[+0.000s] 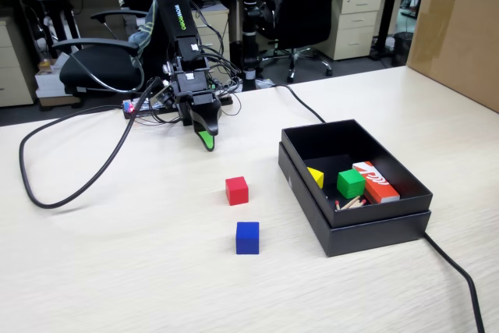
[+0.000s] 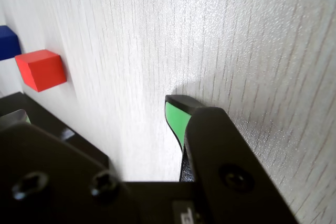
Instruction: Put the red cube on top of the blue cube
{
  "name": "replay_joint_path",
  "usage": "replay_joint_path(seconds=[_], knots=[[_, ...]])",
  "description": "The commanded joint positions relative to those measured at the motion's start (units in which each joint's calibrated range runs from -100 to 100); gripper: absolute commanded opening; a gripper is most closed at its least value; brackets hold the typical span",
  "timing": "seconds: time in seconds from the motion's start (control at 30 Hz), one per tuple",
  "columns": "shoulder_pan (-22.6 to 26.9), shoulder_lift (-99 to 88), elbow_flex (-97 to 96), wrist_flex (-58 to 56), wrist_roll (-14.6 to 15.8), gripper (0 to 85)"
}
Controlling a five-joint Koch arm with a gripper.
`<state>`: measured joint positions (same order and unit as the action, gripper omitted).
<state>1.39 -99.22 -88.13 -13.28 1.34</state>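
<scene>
The red cube (image 1: 237, 190) rests on the pale wood table, and the blue cube (image 1: 247, 238) lies a short way nearer the front edge, apart from it. My gripper (image 1: 204, 135) hangs low over the table behind and to the left of the red cube, touching neither cube. In the wrist view the gripper (image 2: 100, 111) is open, with bare table between its green-padded fingers (image 2: 176, 116). That view shows the red cube (image 2: 41, 69) at upper left, with the blue cube (image 2: 8, 42) cut by the edge beyond it.
An open black box (image 1: 355, 220) stands right of the cubes, holding a green cube (image 1: 351, 183), a yellow piece (image 1: 315, 177) and a red-and-white box (image 1: 376, 181). A black cable (image 1: 47, 185) loops at left; another cable (image 1: 460, 271) runs along the right. A cardboard box (image 1: 460, 29) stands at far right.
</scene>
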Motion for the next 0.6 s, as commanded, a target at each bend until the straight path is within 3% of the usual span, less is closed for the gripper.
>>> replay_joint_path(seconds=[0.0, 0.57], knots=[[0.0, 0.3, -3.0, -1.5, -0.1, 50.1], [-0.1, 0.1, -3.1, -1.5, 0.0, 49.7]])
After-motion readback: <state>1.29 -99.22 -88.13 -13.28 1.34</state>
